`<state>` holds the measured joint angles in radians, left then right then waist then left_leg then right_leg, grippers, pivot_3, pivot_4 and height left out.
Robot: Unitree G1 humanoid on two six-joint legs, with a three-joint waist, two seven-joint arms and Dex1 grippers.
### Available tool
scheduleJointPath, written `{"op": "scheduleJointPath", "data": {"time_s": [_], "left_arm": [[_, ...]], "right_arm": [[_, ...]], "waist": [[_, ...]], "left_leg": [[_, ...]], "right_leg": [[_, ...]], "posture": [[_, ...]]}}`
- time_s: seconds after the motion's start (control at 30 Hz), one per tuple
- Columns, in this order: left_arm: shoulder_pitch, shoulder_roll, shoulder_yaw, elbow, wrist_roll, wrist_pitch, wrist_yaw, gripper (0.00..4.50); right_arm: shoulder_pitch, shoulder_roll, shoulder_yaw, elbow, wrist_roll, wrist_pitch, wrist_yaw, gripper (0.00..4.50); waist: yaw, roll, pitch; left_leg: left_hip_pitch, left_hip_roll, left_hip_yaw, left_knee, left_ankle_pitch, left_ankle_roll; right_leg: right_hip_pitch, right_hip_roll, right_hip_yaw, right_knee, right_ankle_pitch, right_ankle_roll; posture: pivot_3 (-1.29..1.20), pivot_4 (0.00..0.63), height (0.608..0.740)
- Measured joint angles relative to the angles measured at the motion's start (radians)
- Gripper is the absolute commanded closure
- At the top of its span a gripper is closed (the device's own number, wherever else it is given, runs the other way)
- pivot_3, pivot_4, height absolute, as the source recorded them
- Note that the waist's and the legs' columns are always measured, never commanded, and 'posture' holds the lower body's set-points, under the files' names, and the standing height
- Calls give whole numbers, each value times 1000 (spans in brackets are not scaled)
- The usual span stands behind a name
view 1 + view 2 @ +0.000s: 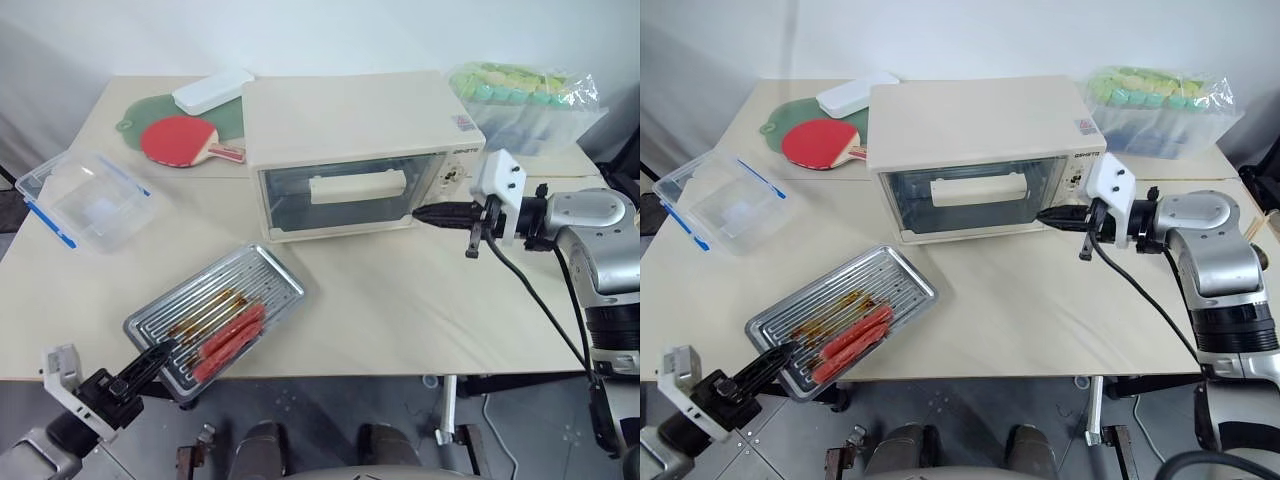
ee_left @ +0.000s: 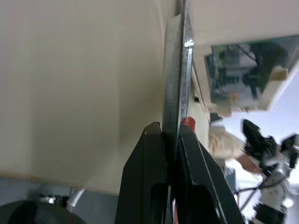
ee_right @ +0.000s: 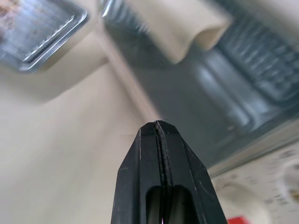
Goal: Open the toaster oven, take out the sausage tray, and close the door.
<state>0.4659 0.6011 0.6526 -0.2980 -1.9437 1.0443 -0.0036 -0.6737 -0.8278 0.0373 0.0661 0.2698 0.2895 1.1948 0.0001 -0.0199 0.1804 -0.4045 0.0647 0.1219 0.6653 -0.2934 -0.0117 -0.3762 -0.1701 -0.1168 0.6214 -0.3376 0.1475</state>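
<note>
The toaster oven [image 1: 355, 150] stands near the middle of the worktop [image 1: 420, 300], and its door [image 1: 335, 198] is shut, the glass panel upright with the cream bar handle [image 1: 357, 186] across it. The sausage tray [image 1: 215, 318] lies out on the worktop in front of the oven and to its left, at the near edge, with red sausages [image 1: 230, 342] on its wire rack. The left gripper [image 1: 152, 358] is at the tray's near left corner, its jaws clamped on the tray's thin metal rim; in the left wrist view the silver rim runs edge-on between the two black fingers [image 2: 148, 177]. The right gripper [image 1: 425, 213] hovers level at the oven's front right corner, just beside the lower edge of the control panel, its jaws pressed together and holding nothing. Behind the oven to its left lie a red paddle [image 1: 180, 138] and a flat white case [image 1: 212, 91]; a clear container with blue clips [image 1: 85, 198] sits well to the oven's left.
</note>
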Motion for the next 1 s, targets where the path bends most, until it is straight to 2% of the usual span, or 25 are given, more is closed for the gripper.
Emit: {"op": "scheduleJointPath", "data": {"time_s": [0.13,0.33,0.5,0.57,0.73,1.0], "left_arm": [[-106,65,-98,47,0,49,-10,4500],[-448,156,-344,217,0,148,-14,4500],[-657,165,-507,345,10,207,-21,4500],[-704,159,-551,376,37,232,-37,4500],[-896,65,-662,504,207,304,-110,4500],[-1041,-50,-639,652,435,322,-256,4500]], "right_arm": [[66,-32,-7,-71,20,31,35,4489],[155,-53,-18,-152,43,73,28,4489],[220,-75,-56,-197,63,110,3,4489],[252,-89,-73,-211,66,121,-1,4489],[319,-114,-137,-230,68,127,-32,4489],[390,-139,-184,-288,74,150,-66,4489]], "waist": [[-2,0,0],[1,0,0],[-3,0,0],[-2,1,0],[23,1,0],[32,1,0]], "left_leg": [[0,0,0,-1,0,0],[0,0,0,0,0,-1],[0,0,1,-2,0,-1],[0,0,1,-2,0,-1],[0,0,1,2,1,-1],[0,-1,1,2,1,-1]], "right_leg": [[0,1,0,0,0,0],[0,1,1,2,0,0],[-1,1,0,2,0,0],[-1,1,0,1,0,0],[0,1,1,3,0,1],[1,1,1,3,1,1]], "posture": [[0,150,740],[0,150,740],[0,150,740],[0,150,740],[0,150,740],[0,150,740]]}}
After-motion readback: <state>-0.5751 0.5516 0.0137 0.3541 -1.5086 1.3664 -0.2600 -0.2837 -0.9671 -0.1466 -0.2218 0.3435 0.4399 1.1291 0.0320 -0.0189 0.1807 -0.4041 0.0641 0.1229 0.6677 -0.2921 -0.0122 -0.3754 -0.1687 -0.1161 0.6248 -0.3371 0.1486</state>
